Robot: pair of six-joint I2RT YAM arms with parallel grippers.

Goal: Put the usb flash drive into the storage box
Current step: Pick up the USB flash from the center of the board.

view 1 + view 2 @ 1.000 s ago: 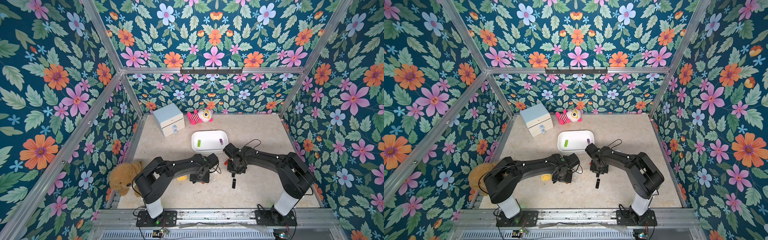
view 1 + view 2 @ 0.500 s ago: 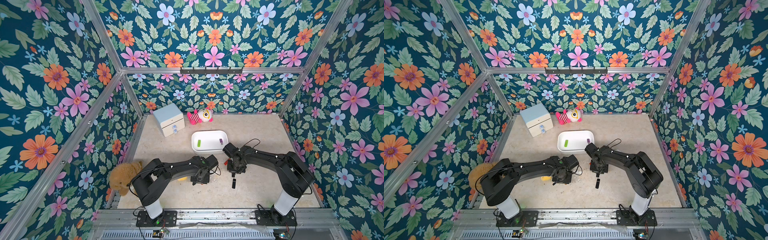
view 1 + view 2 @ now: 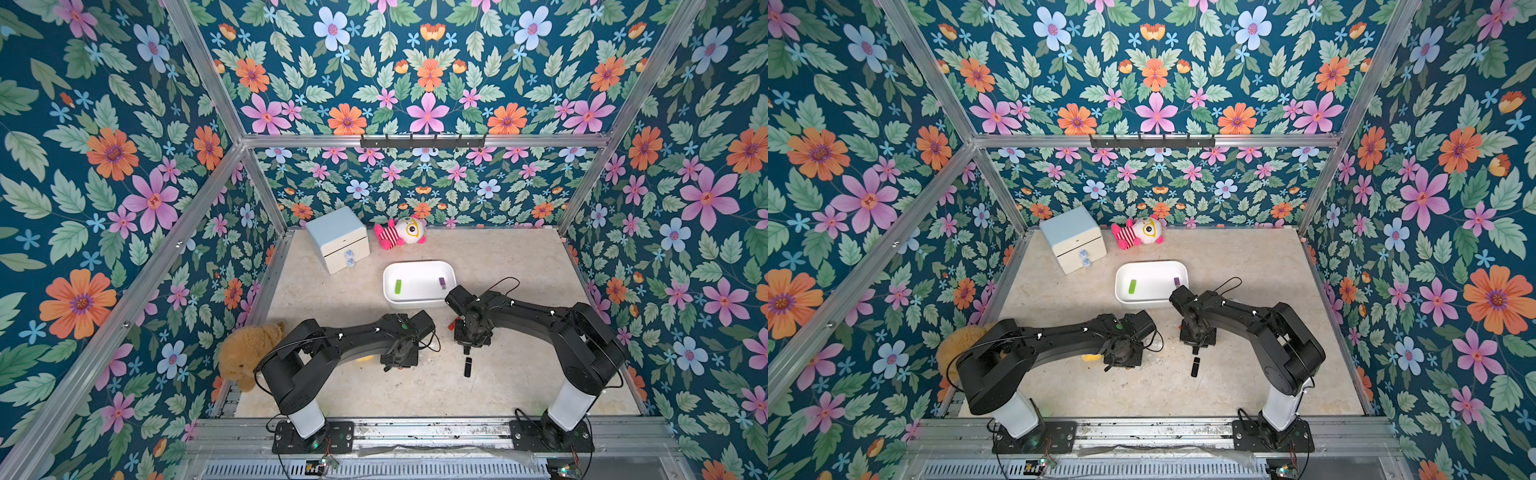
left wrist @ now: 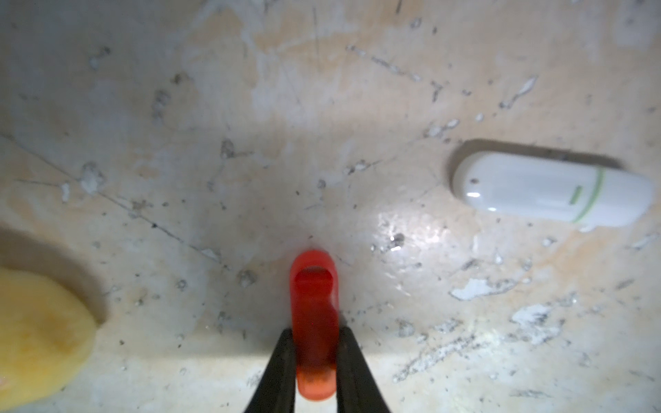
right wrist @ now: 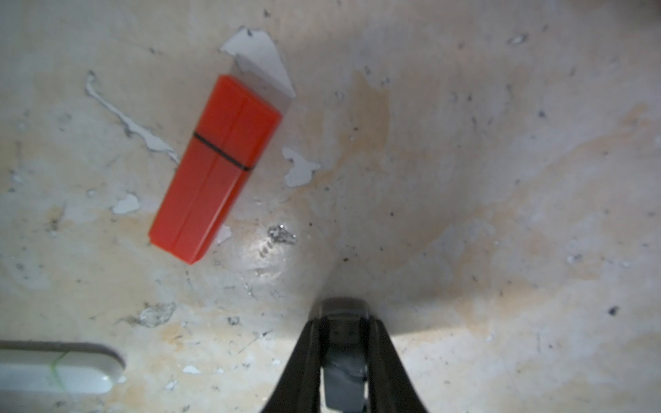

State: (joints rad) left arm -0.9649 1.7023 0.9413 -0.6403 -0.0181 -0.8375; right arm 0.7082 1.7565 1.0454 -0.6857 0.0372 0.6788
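Surface (image 3: 519,374) nearest the arm bases carries a black flash drive (image 3: 468,367), lying loose just in front of the right jaws. The left jaws grasp an orange-red flash drive (image 4: 314,321), with a white flash drive (image 4: 551,189) and a yellow lump (image 4: 35,339) lying apart from it on either side. The right jaws are clenched on a dark grey flash drive (image 5: 345,357); a red flash drive (image 5: 218,168) lies flat close by. Farther back sits the storage box (image 3: 417,303), holding a green flash drive (image 3: 398,286) and a purple flash drive (image 3: 442,283). Beyond it stand a small cabinet (image 3: 338,237) and a striped plush toy (image 3: 401,235).
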